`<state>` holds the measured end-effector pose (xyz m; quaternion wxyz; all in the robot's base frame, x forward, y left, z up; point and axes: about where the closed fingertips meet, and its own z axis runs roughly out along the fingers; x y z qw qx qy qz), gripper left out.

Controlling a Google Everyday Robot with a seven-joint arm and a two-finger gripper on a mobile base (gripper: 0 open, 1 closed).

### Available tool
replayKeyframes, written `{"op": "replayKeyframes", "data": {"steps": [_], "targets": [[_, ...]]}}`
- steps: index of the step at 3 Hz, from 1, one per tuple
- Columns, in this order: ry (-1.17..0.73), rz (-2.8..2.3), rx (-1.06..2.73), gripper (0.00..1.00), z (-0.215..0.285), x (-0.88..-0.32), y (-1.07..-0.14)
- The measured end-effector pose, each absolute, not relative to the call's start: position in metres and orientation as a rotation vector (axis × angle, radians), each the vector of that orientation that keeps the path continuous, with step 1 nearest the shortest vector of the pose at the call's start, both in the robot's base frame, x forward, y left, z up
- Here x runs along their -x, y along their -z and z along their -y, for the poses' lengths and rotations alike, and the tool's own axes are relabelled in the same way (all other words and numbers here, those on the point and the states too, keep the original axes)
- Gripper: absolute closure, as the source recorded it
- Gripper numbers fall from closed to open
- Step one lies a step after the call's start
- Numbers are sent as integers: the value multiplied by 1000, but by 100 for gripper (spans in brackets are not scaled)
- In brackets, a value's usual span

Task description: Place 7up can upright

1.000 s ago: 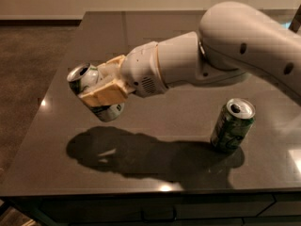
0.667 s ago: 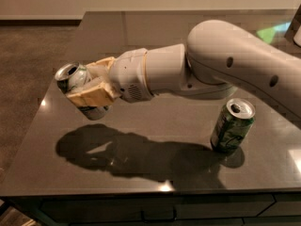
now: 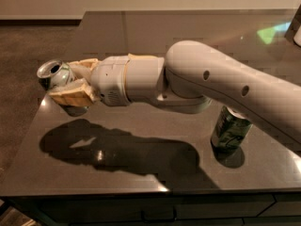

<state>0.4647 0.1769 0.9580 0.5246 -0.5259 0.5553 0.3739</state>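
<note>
The 7up can (image 3: 51,71) is being held in the gripper (image 3: 66,80) at the left edge of the dark table (image 3: 141,27), raised off the surface and well apart from everything else. The can is being carried tilted, not upright: its silver top with the open mouth is being turned up and to the left, and a darker stretch of its body is being shown beneath the lower finger. The tan fingers (image 3: 73,97) are being kept closed onto the can's sides, one above and one below, with only the can's width between them. No brand name is being read on it; its label is being covered by the fingers. No writing is being made out on the second can (image 3: 228,131) either; only a green wall with pale, illegible markings is being seen. That green can is being left standing upright near the table's right front, its top being hidden behind the white arm (image 3: 225,79). A broad shadow (image 3: 122,152) is being cast on the glossy top below the arm. Against the frame one second ago: the gripper and can are being found further left, the arm is being stretched further across the table, and the shadow is being shifted left with it. The green can's rim, visible then, is now being covered; its place is being recorded as unchanged.
</note>
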Motion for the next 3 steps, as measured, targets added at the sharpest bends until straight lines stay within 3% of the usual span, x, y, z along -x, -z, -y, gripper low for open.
{"op": "replayKeyframes", "data": {"steps": [2, 3], "targets": [[-943, -1269, 1200, 100, -202, -474, -937], [-957, -1255, 1179, 83, -208, -478, -930]]}}
